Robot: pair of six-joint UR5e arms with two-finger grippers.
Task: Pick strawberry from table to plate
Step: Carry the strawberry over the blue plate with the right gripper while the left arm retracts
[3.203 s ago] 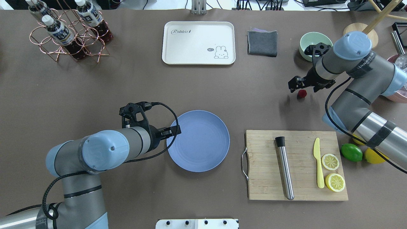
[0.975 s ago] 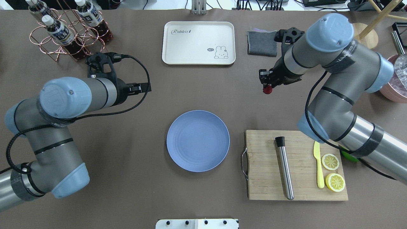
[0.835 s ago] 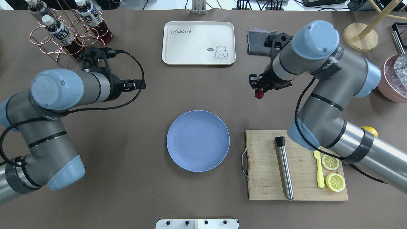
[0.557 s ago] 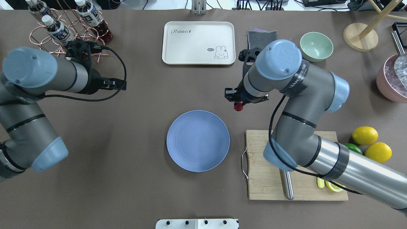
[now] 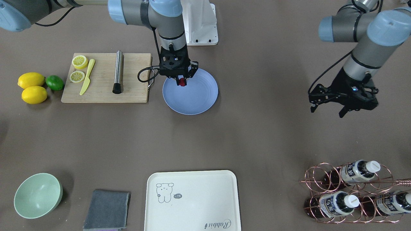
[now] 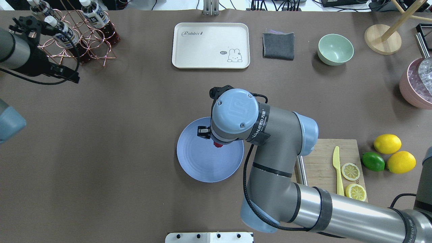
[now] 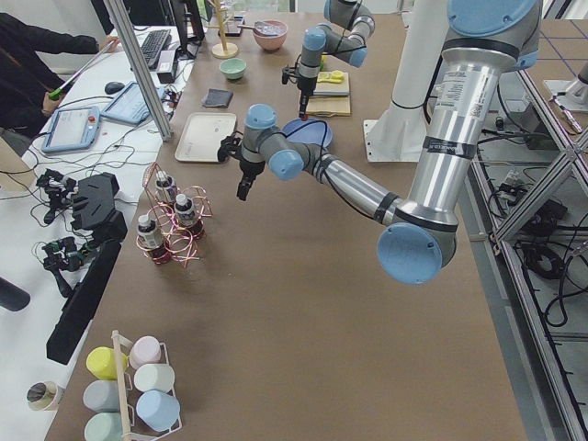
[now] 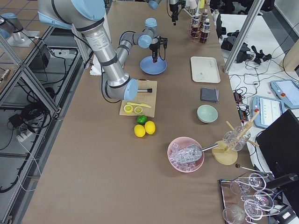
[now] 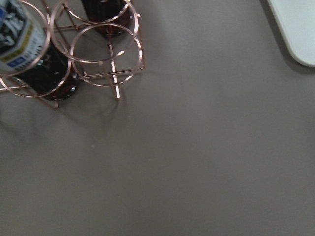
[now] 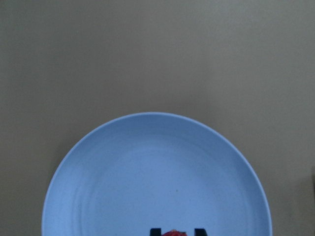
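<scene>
The strawberry (image 5: 182, 82), small and dark red, is pinched in my right gripper (image 5: 182, 81), which is shut on it. It hangs over the robot-side part of the blue-grey plate (image 5: 192, 99). The overhead view shows the strawberry (image 6: 218, 145) peeking out under the right wrist, above the plate (image 6: 199, 165). In the right wrist view the plate (image 10: 147, 177) fills the lower half, and the strawberry (image 10: 172, 233) shows at the bottom edge between the fingertips. My left gripper (image 5: 327, 111) hangs open and empty above the brown table (image 5: 263, 134), far from the plate.
A cutting board (image 5: 135, 80) with a steel rod, a yellow knife and lemon slices lies beside the plate. Two lemons and a lime (image 5: 55, 82) sit past it. A cream tray (image 5: 192, 199), a grey cloth (image 5: 107, 208), a mint bowl (image 5: 38, 195) and a copper bottle rack (image 5: 350, 192) line the far side.
My right gripper closed on the strawberry at the table's right side and carried it left to above the plate. The left arm pulled away from the plate toward the bottle rack.
</scene>
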